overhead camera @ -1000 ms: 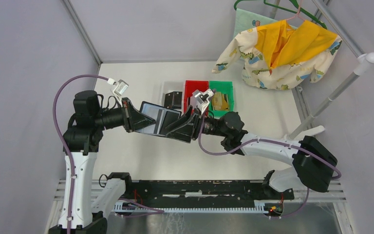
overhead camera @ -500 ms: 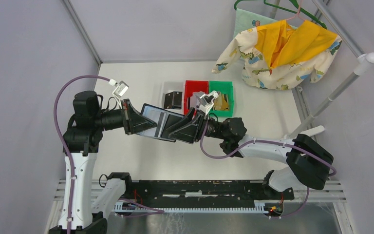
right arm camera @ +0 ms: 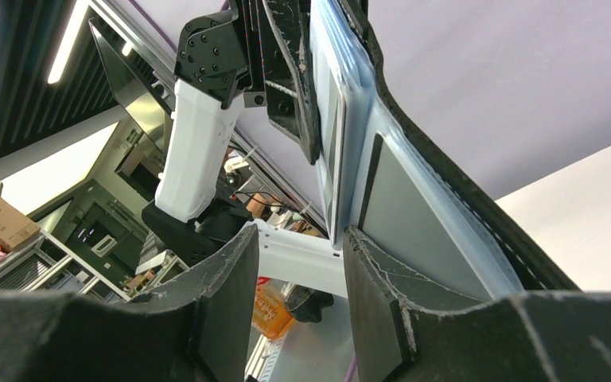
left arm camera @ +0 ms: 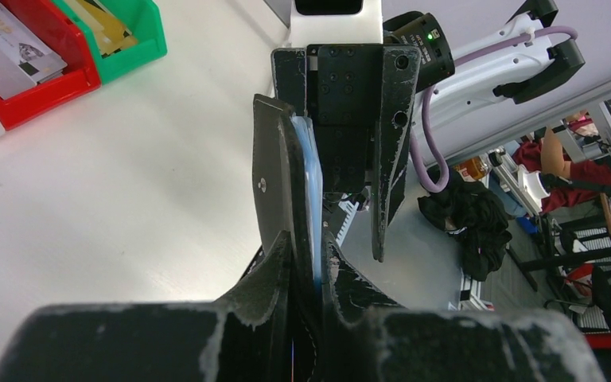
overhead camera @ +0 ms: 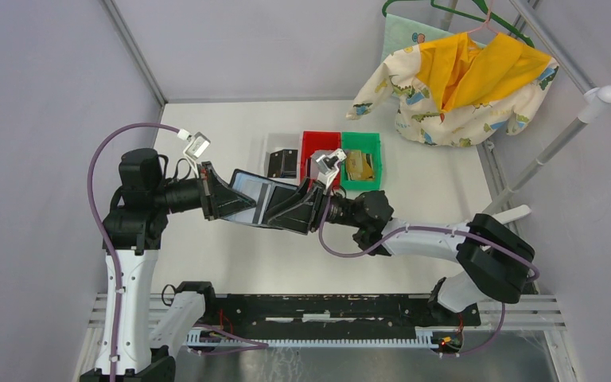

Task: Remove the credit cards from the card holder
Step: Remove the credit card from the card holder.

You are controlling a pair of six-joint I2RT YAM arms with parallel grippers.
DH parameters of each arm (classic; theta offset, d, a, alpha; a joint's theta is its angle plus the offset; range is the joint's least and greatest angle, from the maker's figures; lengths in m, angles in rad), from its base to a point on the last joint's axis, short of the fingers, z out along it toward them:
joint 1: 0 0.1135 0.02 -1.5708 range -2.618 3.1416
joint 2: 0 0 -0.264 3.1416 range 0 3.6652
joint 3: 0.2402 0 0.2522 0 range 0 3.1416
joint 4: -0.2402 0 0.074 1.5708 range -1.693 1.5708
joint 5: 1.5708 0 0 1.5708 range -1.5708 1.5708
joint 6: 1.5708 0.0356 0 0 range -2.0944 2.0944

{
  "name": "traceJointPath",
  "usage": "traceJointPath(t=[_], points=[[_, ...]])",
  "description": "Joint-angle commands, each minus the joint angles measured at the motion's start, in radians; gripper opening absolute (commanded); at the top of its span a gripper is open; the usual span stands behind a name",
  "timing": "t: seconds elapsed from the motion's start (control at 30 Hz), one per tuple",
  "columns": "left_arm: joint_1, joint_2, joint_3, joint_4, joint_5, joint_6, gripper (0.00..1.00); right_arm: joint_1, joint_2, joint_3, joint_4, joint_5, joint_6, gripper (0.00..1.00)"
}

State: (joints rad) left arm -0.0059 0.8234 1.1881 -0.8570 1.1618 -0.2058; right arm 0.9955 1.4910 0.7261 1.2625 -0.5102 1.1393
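The card holder (overhead camera: pixel 252 193) hangs open above the table, black outside and light blue-grey inside. My left gripper (overhead camera: pixel 237 200) is shut on its left half; in the left wrist view the jaws pinch the black cover (left arm camera: pixel 274 171) and its blue lining edge-on. My right gripper (overhead camera: pixel 280 210) is open at the holder's right half. In the right wrist view one of its fingers (right arm camera: pixel 382 286) lies against the inner face, over a silvery-grey credit card (right arm camera: pixel 414 203) that sits in its pocket. The other finger (right arm camera: pixel 223 294) stands clear, with a blue pocket leaf in the gap.
Three bins stand behind the holder: white (overhead camera: pixel 274 142) with a black card, red (overhead camera: pixel 321 137) with a silvery card (left arm camera: pixel 4 44), green (overhead camera: pixel 362 137) with gold cards (left arm camera: pixel 103 20). A yellow and patterned garment (overhead camera: pixel 461 79) hangs at the back right by a white pole (overhead camera: pixel 557 147).
My right arm has shifted left, its gripper staying at the holder's right half, and its jaws have narrowed a little. The left gripper and holder have held still.
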Motion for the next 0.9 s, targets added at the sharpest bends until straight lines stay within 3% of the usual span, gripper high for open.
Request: traceJointPath(t=[0.0,0.47,0.7,0.8,0.87], points=[[0.004,-0.013,0.031,0.043,0.041,-0.062,0.05,0.012,0.028,0.079,0.046,0.009,0.011,0.49],[0.004,-0.004,0.026,0.043,0.010,-0.073,0.09,0.030,0.143,0.165,0.191,0.017,0.124,0.39],[0.004,-0.003,-0.008,0.053,-0.026,-0.103,0.15,0.031,0.172,0.169,0.195,0.080,0.145,0.16],[0.004,-0.001,-0.001,0.043,-0.025,-0.095,0.25,0.028,0.168,0.149,0.217,0.087,0.147,0.01],[0.004,0.000,0.003,0.039,-0.021,-0.090,0.31,0.024,0.163,0.126,0.246,0.088,0.150,0.00]])
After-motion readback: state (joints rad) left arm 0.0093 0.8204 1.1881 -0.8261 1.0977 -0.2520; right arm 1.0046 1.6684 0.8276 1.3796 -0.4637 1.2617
